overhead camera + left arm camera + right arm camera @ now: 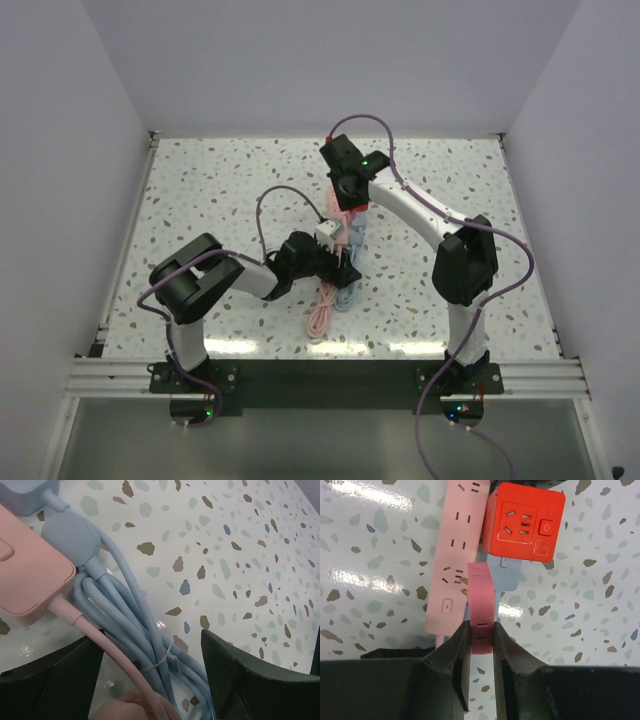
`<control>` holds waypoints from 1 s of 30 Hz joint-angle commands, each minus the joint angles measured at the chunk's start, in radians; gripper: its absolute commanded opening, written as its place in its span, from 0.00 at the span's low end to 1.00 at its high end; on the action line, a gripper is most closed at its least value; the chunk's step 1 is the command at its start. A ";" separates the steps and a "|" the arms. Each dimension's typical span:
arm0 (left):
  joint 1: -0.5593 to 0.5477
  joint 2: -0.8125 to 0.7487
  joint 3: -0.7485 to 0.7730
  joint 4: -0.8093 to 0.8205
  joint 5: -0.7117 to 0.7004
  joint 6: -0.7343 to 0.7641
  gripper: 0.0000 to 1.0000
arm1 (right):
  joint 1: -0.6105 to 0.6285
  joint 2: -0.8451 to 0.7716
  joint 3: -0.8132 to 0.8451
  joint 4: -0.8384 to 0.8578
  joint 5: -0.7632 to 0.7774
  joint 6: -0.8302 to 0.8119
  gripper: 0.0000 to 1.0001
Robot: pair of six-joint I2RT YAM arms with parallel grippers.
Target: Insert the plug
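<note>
My right gripper (481,630) is shut on a flat pink plug (480,592), held just above the pink power strip (454,555) near its lower sockets. A red cube socket (525,520) sits beside the strip, on a blue strip (509,575). In the top view the right gripper (349,203) hovers over the strips (352,262) at mid-table. My left gripper (150,685) is open and straddles a tied blue cable bundle (135,625) and a pink cable (107,647). Its fingers (250,680) do not pinch either one.
A round blue plug (70,537) and the pink strip's cable end (27,575) lie beside the bundle. A coiled pink cable (322,315) trails toward the near edge. White walls enclose the speckled table (220,190) on three sides.
</note>
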 commanded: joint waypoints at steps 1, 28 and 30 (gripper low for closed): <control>-0.035 0.039 0.058 0.068 0.072 -0.033 0.82 | 0.008 -0.025 0.011 -0.034 0.041 0.020 0.00; 0.241 -0.517 -0.396 0.036 -0.292 -0.015 1.00 | 0.130 0.212 0.307 -0.275 0.242 0.066 0.00; 0.241 -0.521 -0.398 0.038 -0.286 -0.015 1.00 | 0.132 0.227 0.344 -0.291 0.258 0.069 0.00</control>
